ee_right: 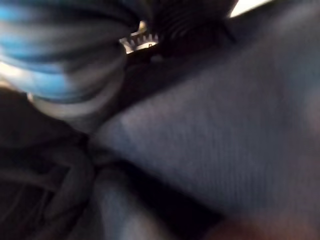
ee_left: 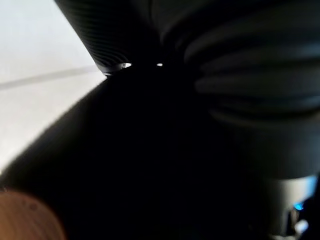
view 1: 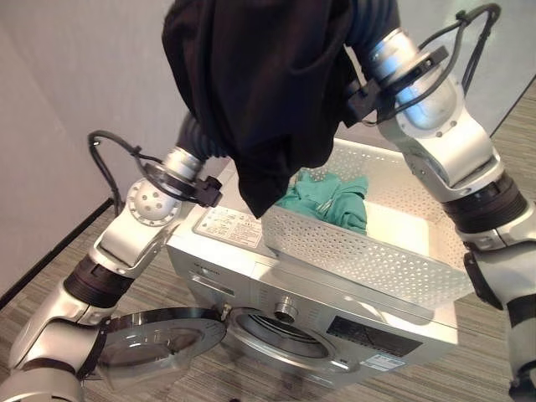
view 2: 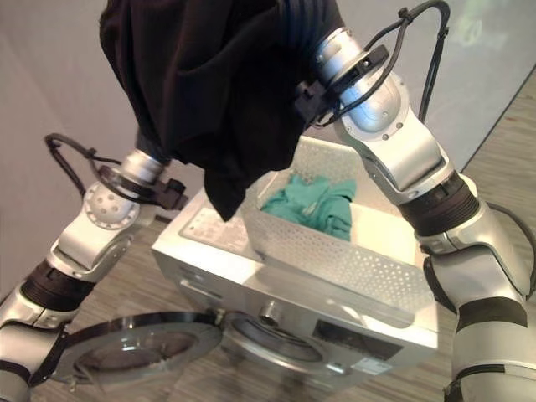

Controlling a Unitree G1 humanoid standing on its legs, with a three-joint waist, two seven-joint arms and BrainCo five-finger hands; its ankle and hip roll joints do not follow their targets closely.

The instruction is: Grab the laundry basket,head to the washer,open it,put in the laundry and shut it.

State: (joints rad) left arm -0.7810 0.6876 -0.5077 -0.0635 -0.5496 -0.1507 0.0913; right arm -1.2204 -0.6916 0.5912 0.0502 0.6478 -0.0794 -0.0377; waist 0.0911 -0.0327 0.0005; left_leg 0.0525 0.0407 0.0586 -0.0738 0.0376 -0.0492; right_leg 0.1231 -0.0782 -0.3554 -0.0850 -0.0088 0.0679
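Note:
A black garment hangs high in front of me, above the washer, with both arms raised into it. My left hand goes into its lower left side and my right hand into its upper right; the cloth hides the rest of both. The same dark cloth lies close against the right wrist camera. On top of the silver washer stands the white perforated laundry basket with a green garment inside. The round washer door is swung open to the left, baring the drum opening.
A pale wall stands behind the washer. Striped grey-brown flooring surrounds it. The open door juts out low on the left, under my left arm.

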